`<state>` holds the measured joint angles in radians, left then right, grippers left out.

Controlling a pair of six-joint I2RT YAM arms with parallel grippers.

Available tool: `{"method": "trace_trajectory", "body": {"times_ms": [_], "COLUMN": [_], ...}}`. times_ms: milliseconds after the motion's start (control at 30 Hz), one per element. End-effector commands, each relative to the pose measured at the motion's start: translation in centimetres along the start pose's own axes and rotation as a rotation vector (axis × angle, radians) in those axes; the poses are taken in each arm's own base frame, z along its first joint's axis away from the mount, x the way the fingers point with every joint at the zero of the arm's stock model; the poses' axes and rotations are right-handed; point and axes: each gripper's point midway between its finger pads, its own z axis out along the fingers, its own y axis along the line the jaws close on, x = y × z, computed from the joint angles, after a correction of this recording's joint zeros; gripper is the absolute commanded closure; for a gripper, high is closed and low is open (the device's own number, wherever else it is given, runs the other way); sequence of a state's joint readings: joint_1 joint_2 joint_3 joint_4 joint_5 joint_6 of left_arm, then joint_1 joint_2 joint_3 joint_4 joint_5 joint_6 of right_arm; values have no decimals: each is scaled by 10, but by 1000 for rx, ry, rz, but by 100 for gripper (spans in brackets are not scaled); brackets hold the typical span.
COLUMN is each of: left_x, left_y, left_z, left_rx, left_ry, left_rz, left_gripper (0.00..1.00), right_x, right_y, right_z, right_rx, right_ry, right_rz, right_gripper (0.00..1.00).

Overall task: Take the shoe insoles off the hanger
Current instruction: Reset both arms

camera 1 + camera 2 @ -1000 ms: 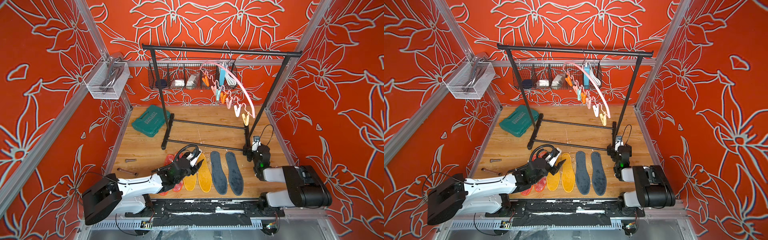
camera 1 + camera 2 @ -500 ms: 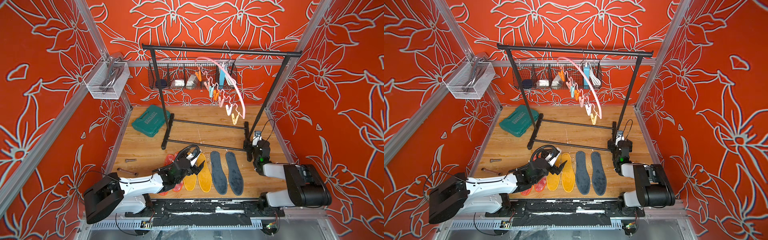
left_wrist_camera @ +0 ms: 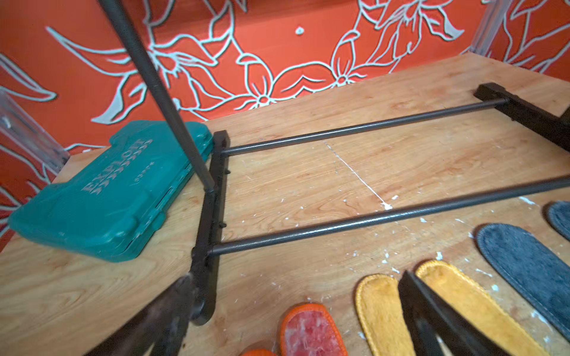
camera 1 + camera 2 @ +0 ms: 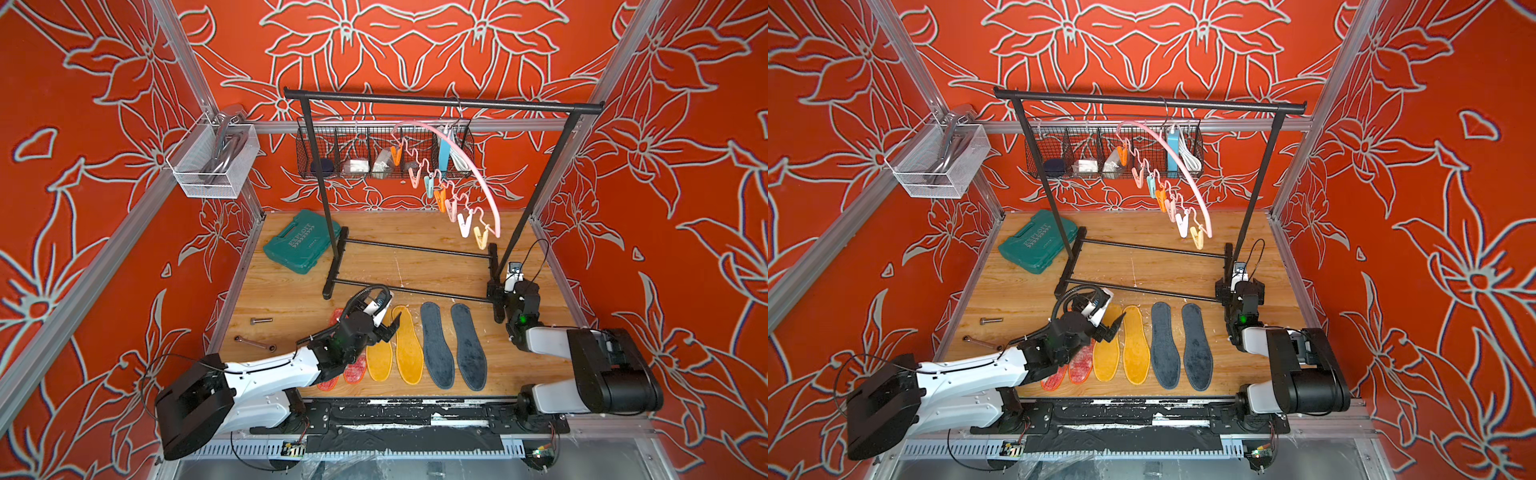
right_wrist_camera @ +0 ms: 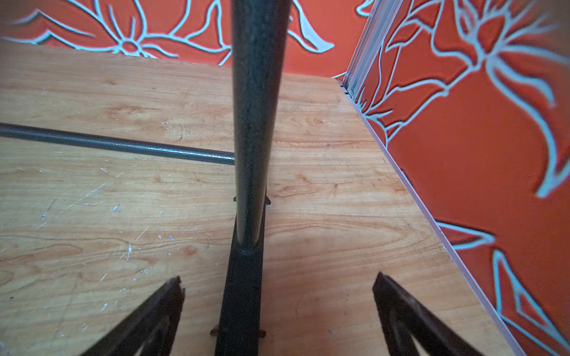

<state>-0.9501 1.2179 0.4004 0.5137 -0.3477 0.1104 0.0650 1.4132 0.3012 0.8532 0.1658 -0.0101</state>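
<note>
The left arm [image 4: 270, 370] reaches low and forward, the left gripper [image 3: 294, 277] with its jaws parted. The right arm [image 4: 548, 338] is folded at the elbow, the right gripper [image 5: 277, 277] spread wide.

quick count: six shoe insoles [image 4: 409, 349] across the lower middle, so two red-white insoles [image 4: 355, 369], two yellow insoles [image 4: 379, 358], two dark grey insoles [image 4: 436, 345]. one pink hanger [image 4: 494, 218] with seven pegs [image 4: 465, 224], one black rack [image 4: 415, 99], one green case [image 4: 301, 241], one bolt [image 4: 261, 321], one wrench [image 4: 253, 343], two wire baskets [image 4: 212, 166] up top
</note>
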Motion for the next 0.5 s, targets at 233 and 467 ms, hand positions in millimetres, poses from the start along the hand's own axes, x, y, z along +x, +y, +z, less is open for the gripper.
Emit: {"method": "trace_trajectory", "body": {"times_ms": [233, 467], "left_x": [-7, 7], "left_y": [26, 85], "left_z": [-7, -19], "left_rx": [-131, -284], "left_ry": [-25, 27], "left_rz": [34, -61], "left_gripper": [2, 2], "right_x": [4, 4], "right_y": [-7, -7], "right_z": [2, 2], "right_rx": [35, 36], "right_ry": [27, 32], "right_rz": [17, 16], "right_gripper": [0, 0]}}
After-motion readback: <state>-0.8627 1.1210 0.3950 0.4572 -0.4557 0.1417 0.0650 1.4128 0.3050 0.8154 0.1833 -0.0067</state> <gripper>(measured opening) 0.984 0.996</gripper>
